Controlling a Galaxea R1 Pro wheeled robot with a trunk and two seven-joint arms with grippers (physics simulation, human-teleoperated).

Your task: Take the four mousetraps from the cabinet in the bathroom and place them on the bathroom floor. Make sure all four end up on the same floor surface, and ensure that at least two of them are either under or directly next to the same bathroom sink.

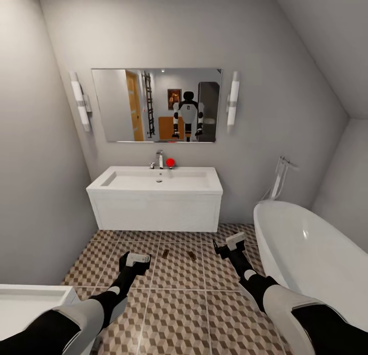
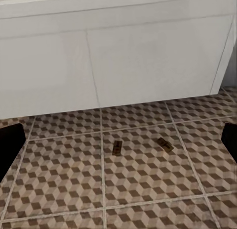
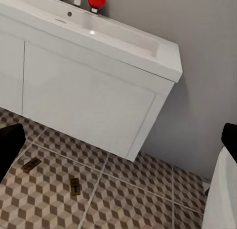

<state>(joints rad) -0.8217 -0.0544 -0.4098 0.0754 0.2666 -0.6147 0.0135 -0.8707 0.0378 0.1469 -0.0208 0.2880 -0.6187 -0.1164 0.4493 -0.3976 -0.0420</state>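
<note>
2 mousetraps lie flat on the bathroom floor [image 1: 179, 314], one [image 1: 165, 253] just beside the other [image 1: 191, 255], both in front of the bathroom sink [image 1: 156, 180] and its white vanity [image 1: 158, 212]; that spot likely serves the task's demand that at least 2 sit next to the same sink. The left claw [image 1: 137, 259] hangs low over the tiles near them, and the right claw [image 1: 231, 242] hovers between the traps and the bathtub [image 1: 306, 253]. Both claws are released and carry nothing, their dark fingertips [image 2: 10, 145] spread wide at the wrist views' edges. The basin holds nothing; a red ball [image 1: 170, 162] rests on its rim by the tap [image 1: 160, 159]. Judging by this, 2 traps remain to fetch.
</note>
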